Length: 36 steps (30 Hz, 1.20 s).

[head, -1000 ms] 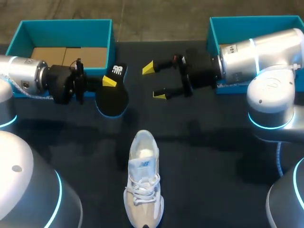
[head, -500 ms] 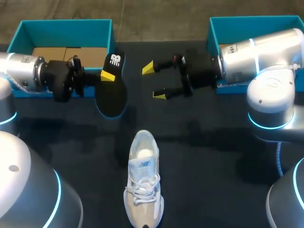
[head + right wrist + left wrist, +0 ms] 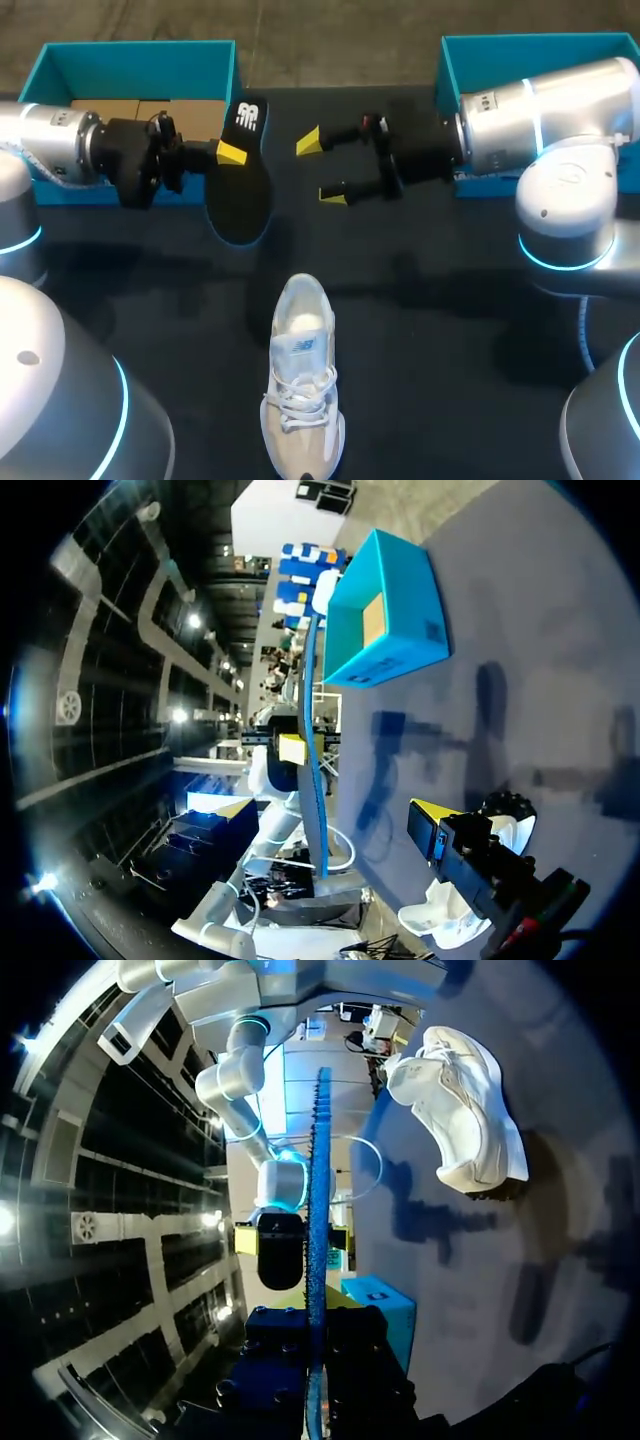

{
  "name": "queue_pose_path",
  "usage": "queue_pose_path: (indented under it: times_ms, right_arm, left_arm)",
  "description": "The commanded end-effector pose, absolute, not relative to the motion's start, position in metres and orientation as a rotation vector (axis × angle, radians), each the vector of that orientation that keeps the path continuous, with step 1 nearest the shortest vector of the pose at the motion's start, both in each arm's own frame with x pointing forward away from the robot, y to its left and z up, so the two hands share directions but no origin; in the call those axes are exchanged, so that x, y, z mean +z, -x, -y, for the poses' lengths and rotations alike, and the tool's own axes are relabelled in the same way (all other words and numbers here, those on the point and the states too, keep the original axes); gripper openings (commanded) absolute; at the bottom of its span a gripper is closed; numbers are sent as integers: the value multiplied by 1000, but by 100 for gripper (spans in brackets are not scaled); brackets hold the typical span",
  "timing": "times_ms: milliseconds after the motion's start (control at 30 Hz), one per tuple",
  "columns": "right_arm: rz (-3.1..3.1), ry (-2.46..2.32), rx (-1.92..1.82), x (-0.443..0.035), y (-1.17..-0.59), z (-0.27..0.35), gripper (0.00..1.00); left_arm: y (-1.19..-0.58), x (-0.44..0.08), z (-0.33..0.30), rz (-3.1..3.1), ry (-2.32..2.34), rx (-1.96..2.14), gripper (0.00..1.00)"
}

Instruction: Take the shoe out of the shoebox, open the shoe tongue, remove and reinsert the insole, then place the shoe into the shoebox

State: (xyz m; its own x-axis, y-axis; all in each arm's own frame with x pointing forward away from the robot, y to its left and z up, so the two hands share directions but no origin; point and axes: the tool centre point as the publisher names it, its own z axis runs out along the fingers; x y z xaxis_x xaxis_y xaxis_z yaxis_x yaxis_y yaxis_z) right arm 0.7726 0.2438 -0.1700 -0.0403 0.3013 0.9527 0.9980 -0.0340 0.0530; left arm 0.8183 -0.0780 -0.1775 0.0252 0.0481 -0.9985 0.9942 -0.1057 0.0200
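- Left end effector (image 3: 231, 153) is clamped on the insole (image 3: 238, 190), held off the tabletop (image 3: 450, 330) — thin grip, it could slip or twist.
- Right end effector (image 3: 322, 168) has fingers apart, just beside the insole — a regrasp may miss.
- Shoe (image 3: 300, 385) sits unheld, well apart; it may slide during reinsertion.

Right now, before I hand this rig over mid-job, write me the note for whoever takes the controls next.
Left gripper: shut on the black insole, holding it beside the left box.
Right gripper: open and empty, in front of the right box, facing the insole.
Shoe: white, upright on the table near the robot, outside both boxes, with nothing touching it.
Done: shoe is out of the box and the insole is out of the shoe.
Left: put the insole back in the shoe, then place the shoe in the box.
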Motion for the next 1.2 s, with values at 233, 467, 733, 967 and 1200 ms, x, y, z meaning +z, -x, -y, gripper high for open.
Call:
queue_pose_path:
  times_ms: [233, 467, 733, 967, 1200]
  right_arm:
    - [1499, 1388, -1168, -182, -778, -266, 100]
    - [1596, 1310, -1201, -182, -781, -284, 100]
    - [1668, 1250, -1207, -182, -785, -304, 97]
    - [1671, 1237, -1218, -186, -783, -308, 57]
    - [1666, 1228, -1240, -188, -776, -306, 56]
  left_arm:
    - [-828, -179, 86, -1165, -1344, -1247, 0]
    - [-828, -179, 86, -1165, -1344, -1247, 0]
    - [-828, -179, 86, -1165, -1344, -1247, 0]
    - [-828, -179, 87, -1160, -1334, -1244, 0]
    - [-829, -176, 90, -1156, -1328, -1240, 0]
